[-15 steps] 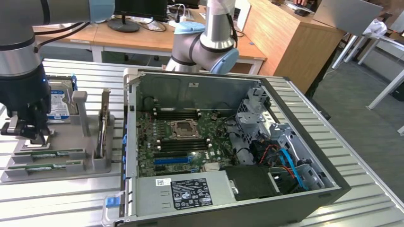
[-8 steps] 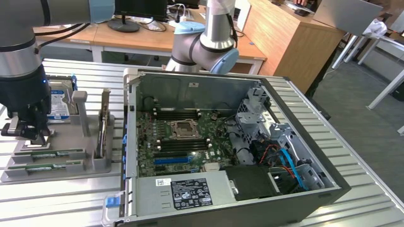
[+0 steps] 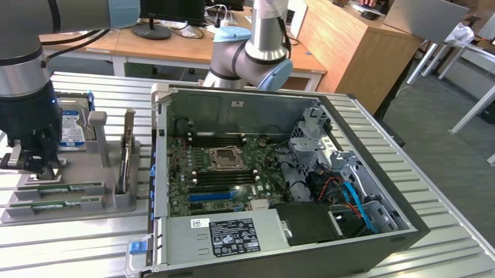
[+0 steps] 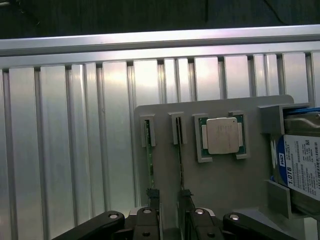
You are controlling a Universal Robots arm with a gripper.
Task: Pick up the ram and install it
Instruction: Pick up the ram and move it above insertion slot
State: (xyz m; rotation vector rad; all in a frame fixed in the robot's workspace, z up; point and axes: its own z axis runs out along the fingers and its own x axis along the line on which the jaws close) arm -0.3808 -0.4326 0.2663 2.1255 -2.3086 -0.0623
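Ram (image 4: 179,150) stands on edge in a slot of the grey holder (image 4: 225,180) on the slatted worktop (image 4: 65,140). A second stick (image 4: 148,150), alike, sits in the next slot just beside it. Fingers (image 4: 153,207) are only a little apart and hold nothing. They are poised above the near ends of both sticks, touching neither as far as can be judged. Whether one stick lies squarely in the gap cannot be told. Recommendation for the pick-up: centre the gap over one stick only, fingers parallel to its flat faces, descend straight, and keep clear of the neighbour.
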